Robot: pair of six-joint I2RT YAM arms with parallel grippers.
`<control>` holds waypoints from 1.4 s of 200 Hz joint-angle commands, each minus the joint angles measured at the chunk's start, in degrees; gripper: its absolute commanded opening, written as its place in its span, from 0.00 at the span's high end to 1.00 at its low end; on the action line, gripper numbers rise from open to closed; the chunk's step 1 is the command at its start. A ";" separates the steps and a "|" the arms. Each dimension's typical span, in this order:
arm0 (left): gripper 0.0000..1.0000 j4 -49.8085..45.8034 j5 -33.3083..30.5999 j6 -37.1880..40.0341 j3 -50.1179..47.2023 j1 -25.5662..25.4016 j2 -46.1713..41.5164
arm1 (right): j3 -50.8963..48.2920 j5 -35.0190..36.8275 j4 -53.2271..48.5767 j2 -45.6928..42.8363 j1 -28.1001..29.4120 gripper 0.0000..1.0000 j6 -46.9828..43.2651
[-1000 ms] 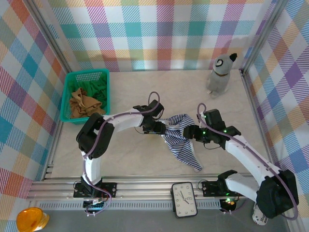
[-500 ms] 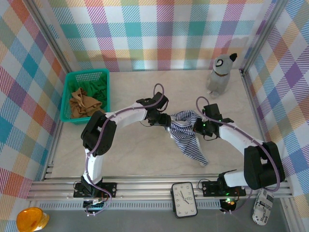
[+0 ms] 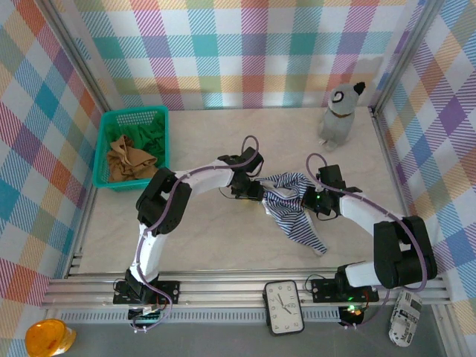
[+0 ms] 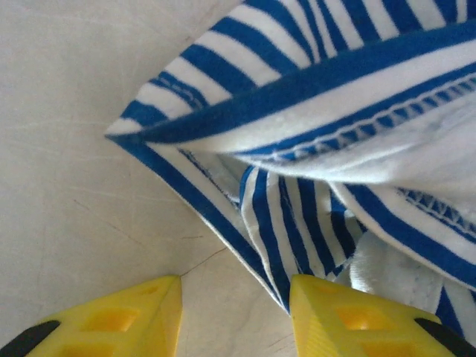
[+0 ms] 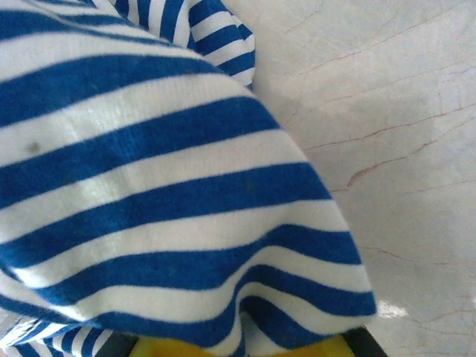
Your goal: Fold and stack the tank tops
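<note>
Striped tank top point(image 3: 291, 214) sits bunched between the two arms near the middle of the counter point(image 3: 208, 245), with its long tail trailing toward the near right. A second ago that tail ended closer to the clock point(image 3: 282, 306); the whole garment has since shifted to the right and a little farther from the arm bases.

Left fingers point(image 4: 126, 320) stand spread, with bare counter showing between them and a striped hem running down to the inner side of one of them. They were at the cloth's left edge before too, but the arm has swung rightward with it.

Right fingers point(image 5: 297, 348) are pressed together on a fold of the striped top, which drapes over them in the right wrist view. A second ago the right arm stretched higher across the counter's right side; now its hand has come down and it reaches the cloth from the right.

Tan-brown tank top point(image 3: 125, 160) and green tank top point(image 3: 152, 137) lie crumpled in the teal basket point(image 3: 134, 114) at far left, just as before
</note>
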 commanded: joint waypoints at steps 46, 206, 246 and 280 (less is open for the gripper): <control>0.61 -4.87 -0.07 1.56 8.00 -2.20 3.65 | -2.13 -2.84 1.60 1.00 -0.21 0.92 -1.12; 1.00 -28.91 -33.18 12.51 23.37 2.44 -11.76 | 16.88 -2.63 -0.34 -11.45 -0.43 0.94 -12.08; 1.00 -32.49 -43.25 17.69 37.31 7.76 -13.31 | 33.94 -7.35 4.80 -1.75 -1.22 0.91 -19.36; 1.00 -37.11 -49.22 24.42 63.92 11.11 -6.29 | 56.21 -15.05 2.92 10.70 -1.36 0.90 -22.69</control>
